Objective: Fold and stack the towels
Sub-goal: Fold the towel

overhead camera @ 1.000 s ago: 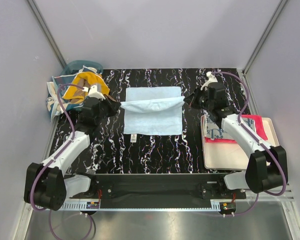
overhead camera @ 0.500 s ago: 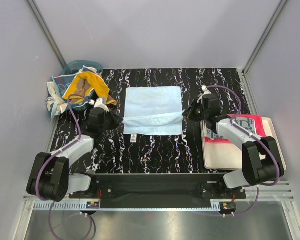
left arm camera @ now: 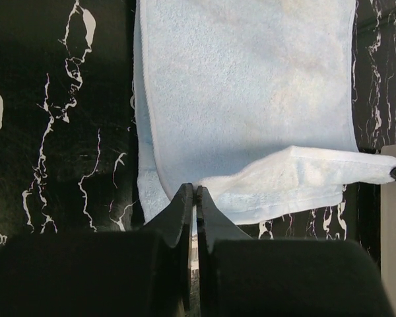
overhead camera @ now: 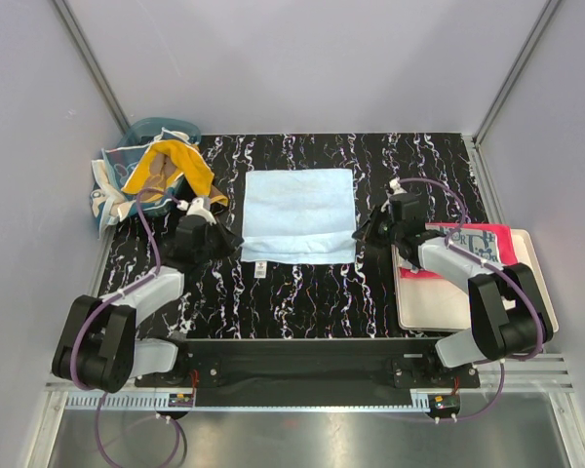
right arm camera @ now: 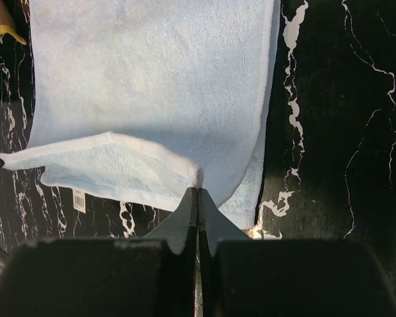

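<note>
A light blue towel (overhead camera: 297,195) lies spread in the middle of the black marbled table, with one edge doubled back over itself toward the near side. My left gripper (overhead camera: 234,240) is shut on the left corner of that lifted edge, seen close in the left wrist view (left arm camera: 195,190) against the towel (left arm camera: 251,79). My right gripper (overhead camera: 364,234) is shut on the right corner (right arm camera: 198,190) of the same towel (right arm camera: 152,66). The fold hangs between the two grippers, near the towel's front edge. An orange towel (overhead camera: 166,168) sits at the far left.
A translucent teal basket (overhead camera: 146,130) at the far left holds the orange towel and a teal-and-white cloth (overhead camera: 105,193). A cream tray (overhead camera: 468,307) at the right carries a red towel (overhead camera: 505,252) with a pale patterned one (overhead camera: 468,237) on it. Grey walls enclose the table.
Both grippers have drawn the towel's lifted edge from mid-towel toward the near edge and lower, so the fold now covers most of the towel.
</note>
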### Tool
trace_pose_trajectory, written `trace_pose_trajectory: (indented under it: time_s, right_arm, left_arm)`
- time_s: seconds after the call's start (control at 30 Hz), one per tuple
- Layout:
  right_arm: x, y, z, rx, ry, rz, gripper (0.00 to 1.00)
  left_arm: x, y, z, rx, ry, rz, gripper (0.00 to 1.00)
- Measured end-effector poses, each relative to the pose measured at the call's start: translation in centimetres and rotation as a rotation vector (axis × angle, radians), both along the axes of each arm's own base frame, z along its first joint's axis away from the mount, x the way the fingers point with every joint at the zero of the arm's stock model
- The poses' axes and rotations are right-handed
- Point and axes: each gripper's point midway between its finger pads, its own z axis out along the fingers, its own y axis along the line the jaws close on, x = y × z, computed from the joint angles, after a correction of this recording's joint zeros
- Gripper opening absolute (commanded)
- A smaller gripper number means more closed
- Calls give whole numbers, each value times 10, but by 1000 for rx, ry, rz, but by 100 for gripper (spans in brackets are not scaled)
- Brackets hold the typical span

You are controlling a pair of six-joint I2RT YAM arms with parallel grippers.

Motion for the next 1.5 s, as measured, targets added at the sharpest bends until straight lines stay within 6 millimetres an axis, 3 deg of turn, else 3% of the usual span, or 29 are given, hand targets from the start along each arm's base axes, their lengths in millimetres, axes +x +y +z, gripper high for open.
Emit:
trace_pose_trajectory:
  time_s: [0.23, 0.47, 0.73, 0.9, 1.03, 1.13, 1.23, 1.33, 1.5]
  right_arm:
    - [-13, -3, -11, 2, 33, -8, 6]
    - [-25, -6, -13, 13, 44, -18, 19]
    - [-35, -9, -8, 26, 47, -30, 32]
    - [-37, -11, 9, 35, 11, -39, 34]
    - [-42, -14, 14, 30, 10, -46, 34]
    - [-42, -17, 13, 17, 21, -58, 34]
    - [-37, -18, 14, 5, 28, -70, 34]
    - [-19, -15, 13, -16, 48, -85, 34]
    - [11, -10, 2, -42, 82, -99, 33]
  left_arm:
    - [-15, 3, -21, 13, 53, -3, 0]
    - [-27, 6, -28, 16, 69, -5, 10]
    - [-32, 8, -17, 16, 41, -9, 15]
    - [-38, 9, -4, 10, 8, -9, 37]
    - [-38, 10, 9, -2, -33, -3, 37]
    - [-38, 11, 8, -2, -28, 2, 38]
    - [-36, 10, 3, -4, -3, 11, 38]
    - [-27, 9, -7, 10, 50, 21, 38]
    - [7, 1, -10, 19, 96, 27, 36]
